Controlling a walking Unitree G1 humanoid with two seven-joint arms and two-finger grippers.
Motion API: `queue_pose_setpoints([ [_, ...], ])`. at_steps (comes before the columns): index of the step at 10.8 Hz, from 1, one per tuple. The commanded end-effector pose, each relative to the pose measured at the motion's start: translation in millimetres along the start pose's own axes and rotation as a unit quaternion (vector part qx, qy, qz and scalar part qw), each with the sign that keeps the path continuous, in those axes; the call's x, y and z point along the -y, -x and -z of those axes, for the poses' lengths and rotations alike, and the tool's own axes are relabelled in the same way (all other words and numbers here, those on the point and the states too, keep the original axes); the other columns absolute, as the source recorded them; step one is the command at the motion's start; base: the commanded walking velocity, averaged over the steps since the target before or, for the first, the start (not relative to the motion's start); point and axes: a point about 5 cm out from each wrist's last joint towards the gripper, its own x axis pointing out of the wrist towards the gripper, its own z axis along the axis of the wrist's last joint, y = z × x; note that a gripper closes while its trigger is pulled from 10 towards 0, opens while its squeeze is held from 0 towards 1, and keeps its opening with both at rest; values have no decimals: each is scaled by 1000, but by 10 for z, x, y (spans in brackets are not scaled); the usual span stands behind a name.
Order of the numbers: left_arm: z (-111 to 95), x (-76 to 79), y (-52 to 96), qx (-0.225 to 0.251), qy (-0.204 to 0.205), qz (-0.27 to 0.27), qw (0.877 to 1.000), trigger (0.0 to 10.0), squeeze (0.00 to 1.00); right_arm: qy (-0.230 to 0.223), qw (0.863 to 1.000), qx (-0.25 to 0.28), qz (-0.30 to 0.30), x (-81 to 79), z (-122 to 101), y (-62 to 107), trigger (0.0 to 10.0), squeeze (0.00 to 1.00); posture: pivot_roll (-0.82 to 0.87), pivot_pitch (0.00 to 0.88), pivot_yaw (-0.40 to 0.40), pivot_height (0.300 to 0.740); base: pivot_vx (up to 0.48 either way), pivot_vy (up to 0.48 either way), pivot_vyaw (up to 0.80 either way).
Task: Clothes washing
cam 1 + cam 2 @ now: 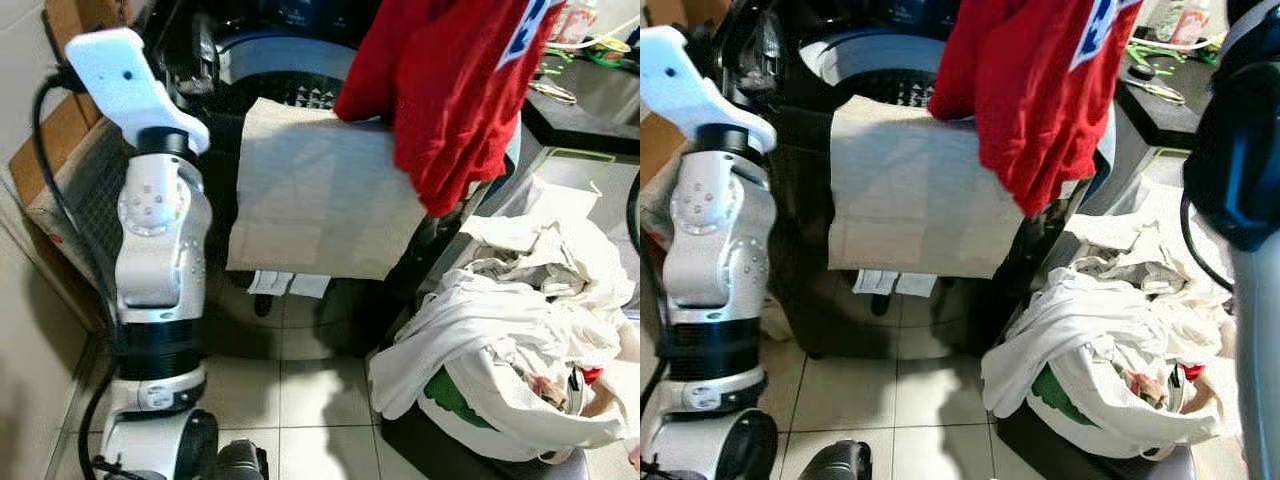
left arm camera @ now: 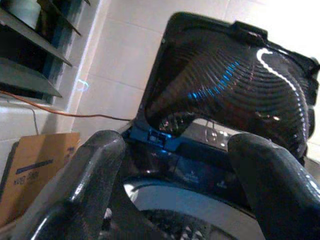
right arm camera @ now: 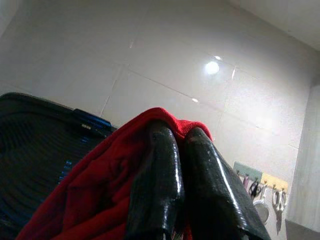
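head views: i see the red garment (image 1: 440,90) hanging above the open top-load washer (image 1: 285,75), its hem draped over the front rim beside a beige cloth (image 1: 315,190); the laundry basket (image 1: 505,350) of whites sits on the floor just right of the machine.
left wrist view: my left gripper (image 2: 185,190) has its fingers spread, holding nothing, facing the raised lid (image 2: 230,85).
right wrist view: my right gripper (image 3: 182,170) has its fingers pressed together, pinching the red cloth near its top.
step advice: i judge i should carry the garment further over the drum before letting go, so the hem clears the rim.
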Motion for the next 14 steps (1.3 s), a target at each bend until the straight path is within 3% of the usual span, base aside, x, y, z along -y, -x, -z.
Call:
queue_pose_setpoints([
  [1, 47, 140, 27, -12, 3, 26, 1000, 10000, 0, 9, 999, 34, 28, 190, -201, -21, 0, 0, 156, 0, -115, 740, 0, 0, 0],
  [4, 105, 203, 82, -32, 5, 42, 999, 10000, 0, 6, 999, 28, 35, 230, -159, -7, 0, 0, 160, 0, -119, 740, 0, 0, 0],
  [7, 138, 217, 120, -39, 3, 47, 998, 10000, 0, 0, 999, -2, 44, 275, 73, 54, 0, 0, 165, 0, -119, 740, 0, 0, 0],
  [14, 109, 296, 142, -28, 11, 57, 998, 10000, 0, 38, 996, 40, 63, 405, -256, 2, 0, 0, 156, 0, -120, 740, 459, 0, 0],
])
